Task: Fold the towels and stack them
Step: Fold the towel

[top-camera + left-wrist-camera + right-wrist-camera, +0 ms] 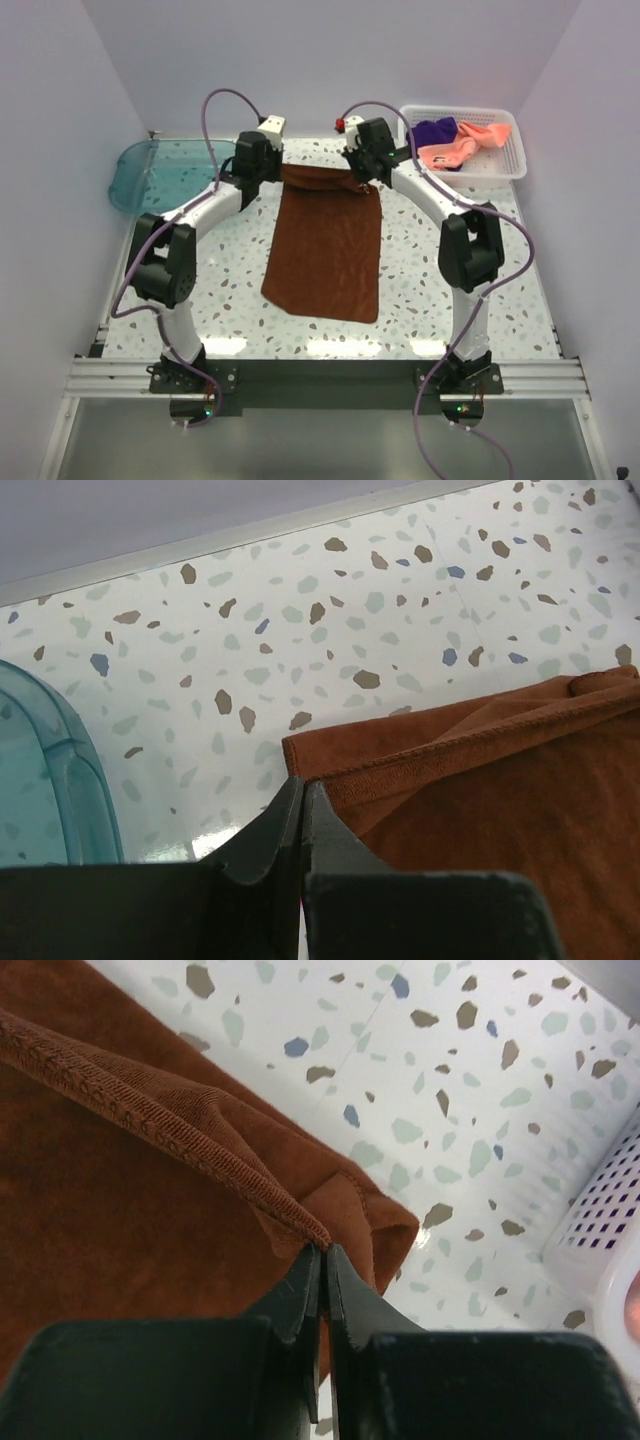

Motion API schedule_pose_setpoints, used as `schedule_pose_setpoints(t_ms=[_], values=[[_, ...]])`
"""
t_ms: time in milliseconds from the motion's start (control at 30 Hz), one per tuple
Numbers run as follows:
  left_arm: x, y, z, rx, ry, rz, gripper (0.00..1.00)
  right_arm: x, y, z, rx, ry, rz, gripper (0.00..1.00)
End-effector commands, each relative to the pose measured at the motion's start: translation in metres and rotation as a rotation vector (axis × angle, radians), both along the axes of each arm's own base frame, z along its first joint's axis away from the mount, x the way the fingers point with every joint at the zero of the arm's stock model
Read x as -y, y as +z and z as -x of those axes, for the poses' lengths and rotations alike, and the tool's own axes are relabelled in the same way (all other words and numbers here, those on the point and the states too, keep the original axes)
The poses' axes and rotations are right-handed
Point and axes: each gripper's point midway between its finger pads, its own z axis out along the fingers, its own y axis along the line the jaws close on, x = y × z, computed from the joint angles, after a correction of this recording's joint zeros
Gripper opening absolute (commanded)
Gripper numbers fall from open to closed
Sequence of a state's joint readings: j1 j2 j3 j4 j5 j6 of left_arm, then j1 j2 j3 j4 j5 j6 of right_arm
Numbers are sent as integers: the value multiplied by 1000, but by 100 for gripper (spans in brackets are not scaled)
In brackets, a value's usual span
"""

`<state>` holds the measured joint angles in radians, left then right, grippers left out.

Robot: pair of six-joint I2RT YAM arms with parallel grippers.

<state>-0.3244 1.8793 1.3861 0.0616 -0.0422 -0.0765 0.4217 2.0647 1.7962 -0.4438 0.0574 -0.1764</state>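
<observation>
- Speckled terrazzo table (230,290), boxed in by white walls, carries two black and white arms that reach toward its far half.
- Left gripper (303,786), jaws pressed together, pinches the far left corner of the rust brown towel (330,250); the hem runs off to its right.
- Right gripper (322,1252), jaws likewise closed, nips the stitched hem at the towel's far right corner, where the cloth folds under just beyond its tips.
- Between the two grippers, the towel's far edge is stretched; the rest lies flat on the table, trailing back from them toward the arm bases.
- Teal tray (130,190) sits just left of the left gripper.
- White mesh basket (495,170), right of the right gripper, holds the salmon pink towel (452,152) and the deep purple towel (433,130), which touch each other.
</observation>
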Motion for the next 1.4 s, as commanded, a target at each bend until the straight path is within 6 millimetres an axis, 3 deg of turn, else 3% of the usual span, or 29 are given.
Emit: schedule_pose_setpoints(t_ms=[0,33,100,133,200,233,333,367,400,433,467,633,900,1167,1367], values=[[-25,27,8,60,79,49,0,27,25,25,-2,-40,41,5],[-25,14,18,28,75,50,0,28,9,40,-59,-32,57,8],[-22,13,31,11,62,89,0,22,4,59,-117,-9,19,20],[-23,-2,42,-24,58,94,0,21,-8,74,-176,3,15,26],[-16,-5,57,-51,34,148,0,10,-8,91,-230,18,-63,41],[-15,-18,67,-87,27,156,0,10,-13,101,-261,14,-82,45],[-16,-28,91,-149,43,193,18,7,-8,117,-296,-38,-171,57],[-15,-23,99,-162,59,228,32,8,-8,117,-294,-71,-193,59],[-18,-32,109,-187,73,238,37,7,0,119,-287,-123,-253,61],[-18,-31,114,-197,85,266,47,5,-4,119,-286,-146,-291,63],[-21,-24,121,-190,97,278,50,0,2,120,-291,-189,-364,64],[-38,-24,139,-190,188,310,69,-26,-17,115,-288,-250,-619,61],[-40,-27,120,-186,244,358,70,-31,-48,82,-232,-330,-674,47],[-36,-39,117,-215,247,374,70,-25,-81,65,-245,-362,-621,46],[-39,-39,121,-212,251,362,70,-30,-89,63,-260,-334,-623,46]])
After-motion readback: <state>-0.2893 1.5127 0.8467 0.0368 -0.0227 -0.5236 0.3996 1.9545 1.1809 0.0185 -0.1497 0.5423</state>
